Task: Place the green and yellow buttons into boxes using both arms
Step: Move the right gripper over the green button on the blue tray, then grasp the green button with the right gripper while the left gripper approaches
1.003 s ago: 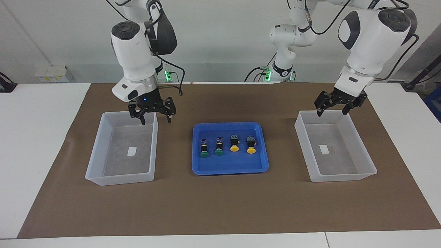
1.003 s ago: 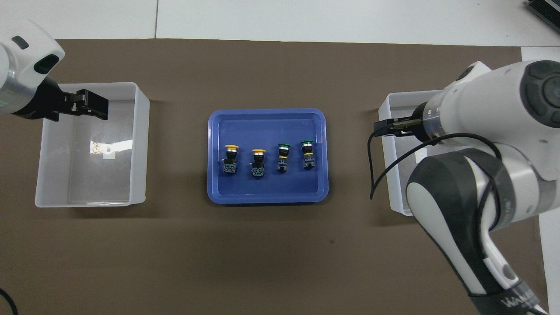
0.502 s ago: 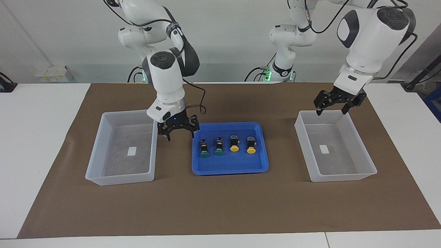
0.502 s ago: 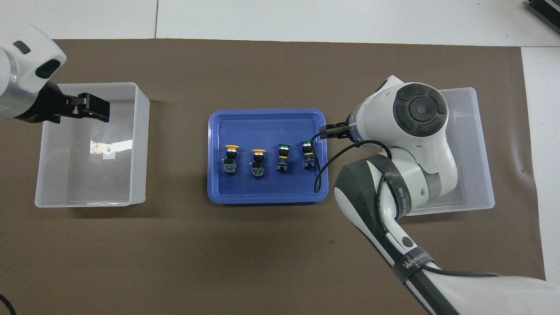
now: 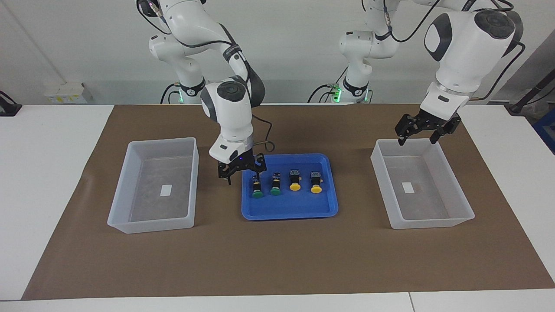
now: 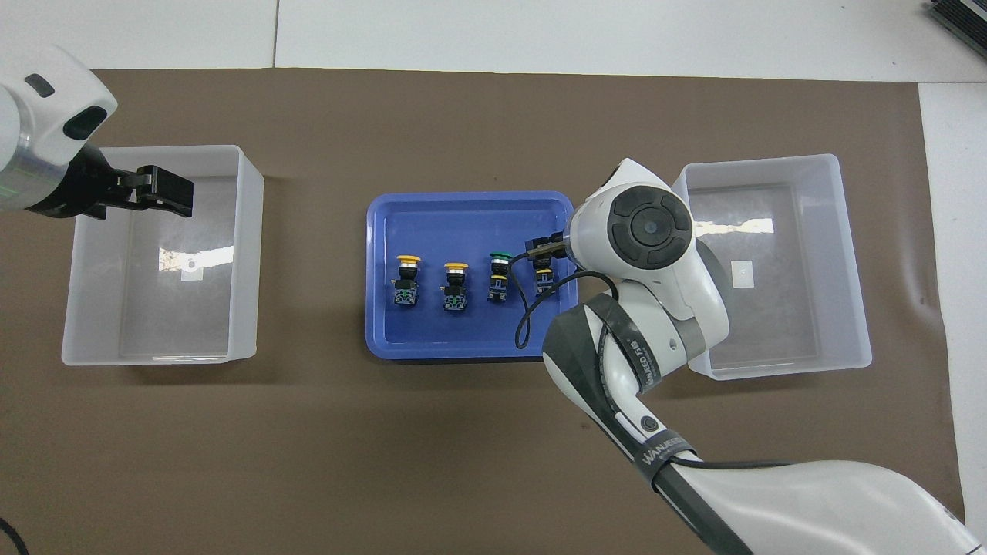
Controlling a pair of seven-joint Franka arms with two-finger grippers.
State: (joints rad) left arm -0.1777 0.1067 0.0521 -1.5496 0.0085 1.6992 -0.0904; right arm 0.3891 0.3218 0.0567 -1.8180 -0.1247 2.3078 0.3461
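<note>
**Right arm swings in over the tray; nothing sorted yet**

Swinging across from its box, the right arm has carried the right gripper (image 5: 241, 171) to the blue tray's (image 5: 289, 213) edge at that arm's end, where it hangs low with fingers spread and empty, one finger just by the outermost green button (image 5: 257, 188). The left arm has hardly stirred: the left gripper (image 5: 426, 128) waits, open and holding nothing, high over its box (image 5: 459, 216).

Both boxes, that one and the right arm's box (image 5: 149, 224), look empty apart from their labels. All four buttons lie in a row in the tray: the second green button (image 5: 275, 185), then the two yellow buttons (image 5: 295, 180) (image 5: 316, 182) toward the left arm's end. By my reckoning the job has barely begun, with the first pick not yet made and four placements left.
</note>
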